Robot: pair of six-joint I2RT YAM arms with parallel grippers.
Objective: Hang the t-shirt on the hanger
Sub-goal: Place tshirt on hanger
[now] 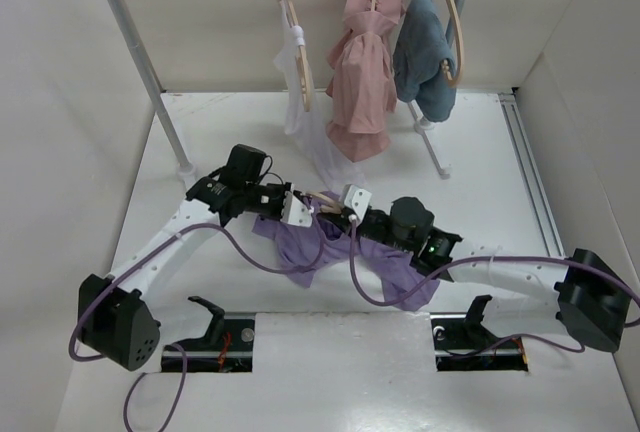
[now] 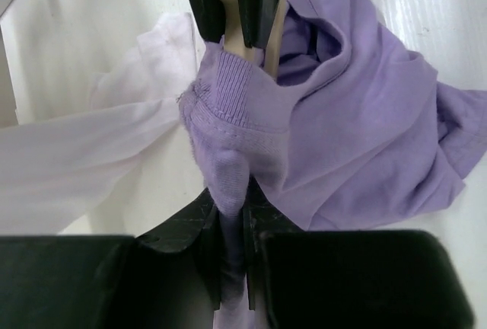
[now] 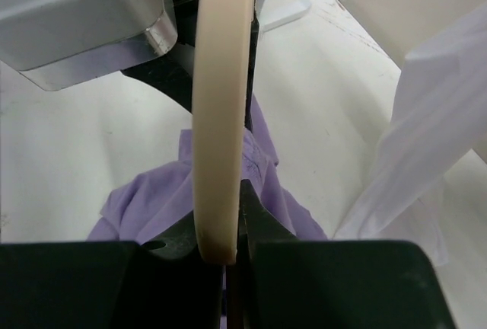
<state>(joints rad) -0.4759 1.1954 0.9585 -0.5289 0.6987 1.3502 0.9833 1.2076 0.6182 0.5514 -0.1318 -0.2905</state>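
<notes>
The lavender t-shirt [image 1: 300,250] lies crumpled on the white table between the two arms. My left gripper [image 1: 298,209] is shut on its ribbed collar, which shows in the left wrist view [image 2: 236,108] bunched between the jaws of the left gripper [image 2: 232,207]. My right gripper [image 1: 345,210] faces the left one and is shut on the pale wooden hanger [image 3: 221,116], holding it by its end; in the right wrist view the right gripper [image 3: 232,222] has the shirt [image 3: 152,199] below it. The hanger's tip [image 2: 228,9] meets the collar. Most of the hanger is hidden in the top view.
A metal clothes rack [image 1: 140,52] stands at the back with a white garment [image 1: 300,102], a dusty pink garment [image 1: 360,72] and a blue-grey garment [image 1: 425,52] on hangers. The white garment's hem trails onto the table near the grippers [image 2: 76,154]. Side walls enclose the table.
</notes>
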